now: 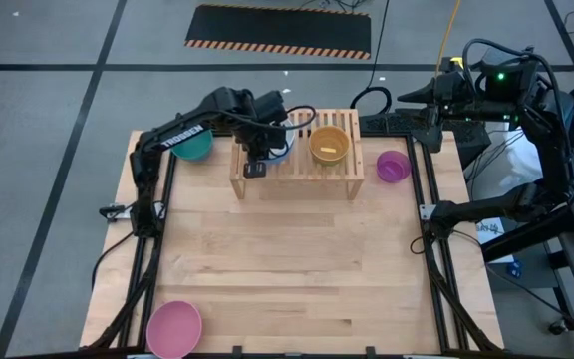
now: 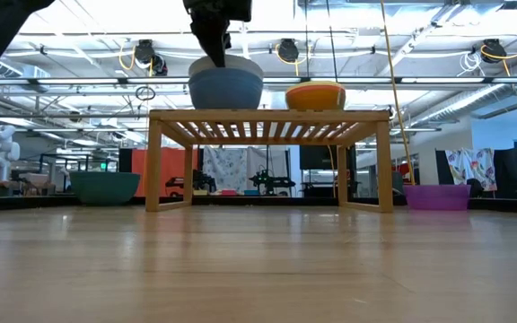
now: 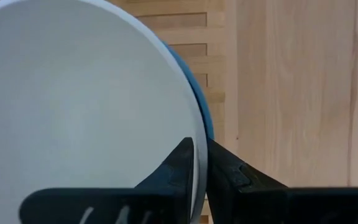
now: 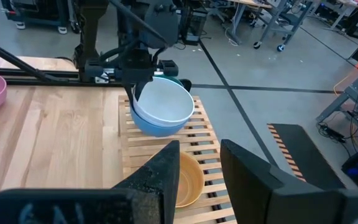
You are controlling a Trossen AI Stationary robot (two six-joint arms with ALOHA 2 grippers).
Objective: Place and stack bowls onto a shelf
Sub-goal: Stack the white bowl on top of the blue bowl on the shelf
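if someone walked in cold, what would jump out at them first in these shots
The left gripper over the shelf, its fingers straddling the rim of a white bowl nested in a blue bowl on the slats. Beside that stack sits a yellow bowl, also on the shelf. Loose bowls dot the table: teal and purple flanking the shelf, pink at the near left corner.

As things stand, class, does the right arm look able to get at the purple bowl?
Probably yes. The purple bowl sits alone on the table beside the shelf, on the right arm's side, nothing over it. The right gripper, open, hangs to the right of the shelf nearby.
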